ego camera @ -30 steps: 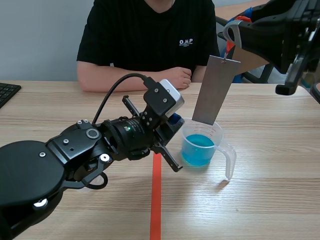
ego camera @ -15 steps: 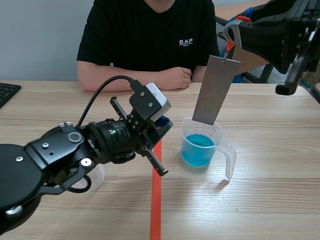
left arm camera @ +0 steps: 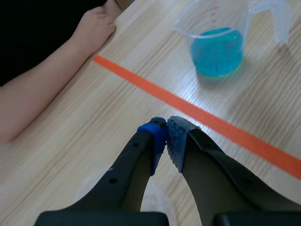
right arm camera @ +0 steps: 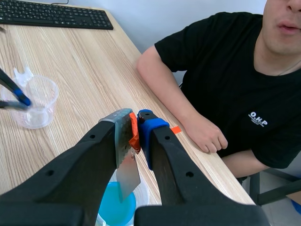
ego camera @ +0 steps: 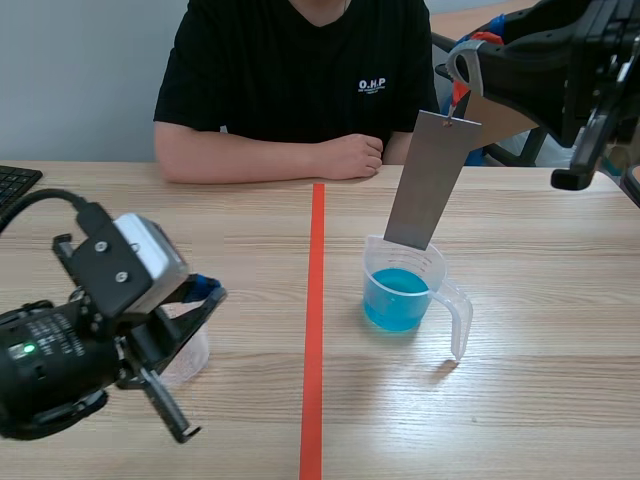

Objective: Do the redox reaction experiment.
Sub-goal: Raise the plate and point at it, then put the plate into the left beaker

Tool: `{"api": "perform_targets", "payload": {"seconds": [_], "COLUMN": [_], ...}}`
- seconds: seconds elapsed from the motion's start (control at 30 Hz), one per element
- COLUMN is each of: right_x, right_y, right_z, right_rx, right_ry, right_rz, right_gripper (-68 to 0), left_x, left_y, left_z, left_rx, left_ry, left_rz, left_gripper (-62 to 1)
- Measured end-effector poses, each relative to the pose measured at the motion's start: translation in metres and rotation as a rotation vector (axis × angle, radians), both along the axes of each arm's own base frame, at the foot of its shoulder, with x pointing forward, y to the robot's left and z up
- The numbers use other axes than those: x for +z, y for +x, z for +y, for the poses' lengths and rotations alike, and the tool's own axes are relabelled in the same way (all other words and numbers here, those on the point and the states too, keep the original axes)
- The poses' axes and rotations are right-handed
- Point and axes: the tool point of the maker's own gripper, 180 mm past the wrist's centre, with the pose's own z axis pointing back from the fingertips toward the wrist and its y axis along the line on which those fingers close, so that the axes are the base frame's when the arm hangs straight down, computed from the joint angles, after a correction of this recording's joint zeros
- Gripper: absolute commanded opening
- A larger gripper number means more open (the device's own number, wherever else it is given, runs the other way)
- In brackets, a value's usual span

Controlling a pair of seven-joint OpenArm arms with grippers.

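Left jaws: my left gripper point(left arm camera: 167, 129) is closed on nothing, pads all but touching, held low over the table.
Under left jaws: an empty clear cup point(ego camera: 188, 352) sits just beneath my fingers. It looks light and easy to knock.
Ahead of left jaws: the tape line point(left arm camera: 235, 135) crosses first. Beyond it stands the measuring cup point(left arm camera: 207, 19) with blue liquid point(left arm camera: 217, 56), well apart from me.
Right jaws: my right gripper point(right arm camera: 136, 126) is raised and clamped on the orange tab point(right arm camera: 134, 134) at the top of the metal strip point(right arm camera: 127, 172).
Below right jaws: the strip hangs tilted, its lower end at the measuring cup's rim. It looks short of the liquid, but I cannot tell for sure.
Beyond right jaws: a person's hand point(ego camera: 352, 156) rests on the table, past the cup's far side.
Step, my guess: dipping the strip into the liquid comes next.
Risk, tilt: lowering on a slant could press the strip against the rim, tip the cup and spill it.
Risk, grip: I hold only a small tab, so a jolt could swing or drop the strip and splash.
Risk, left side: any sweep of my left arm could upset the empty cup.
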Motion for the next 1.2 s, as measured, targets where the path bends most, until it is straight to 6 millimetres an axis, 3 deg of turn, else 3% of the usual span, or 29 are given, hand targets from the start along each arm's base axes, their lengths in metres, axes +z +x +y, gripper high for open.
{"api": "perform_targets", "payload": {"seconds": [0.13,0.3,0.6,0.93,1.2], "right_x": [0.0,0.0,0.0,0.004,0.009], "right_y": [0.0,0.0,0.0,0.002,-0.002], "right_z": [0.0,0.0,0.0,0.002,0.025], "right_rx": [0.0,0.0,0.0,0.006,0.085], "right_ry": [0.0,0.0,0.0,0.001,0.005], "right_rz": [0.0,0.0,0.0,-0.015,-0.032], "right_gripper": [-66.0,-66.0,-66.0,-66.0,-66.0], "left_x": [-0.004,-0.024,-0.048,-0.059,-0.068], "left_y": [-0.025,-0.061,-0.119,-0.155,-0.166], "left_z": [0.03,0.068,0.112,0.129,0.13], "left_rx": [0.092,0.19,0.367,0.551,0.617], "left_ry": [0.028,0.083,0.115,0.088,0.067], "left_rz": [0.045,0.139,0.3,0.387,0.424], "left_gripper": [-56.0,-56.0,-56.0,-56.0,-56.0]}}
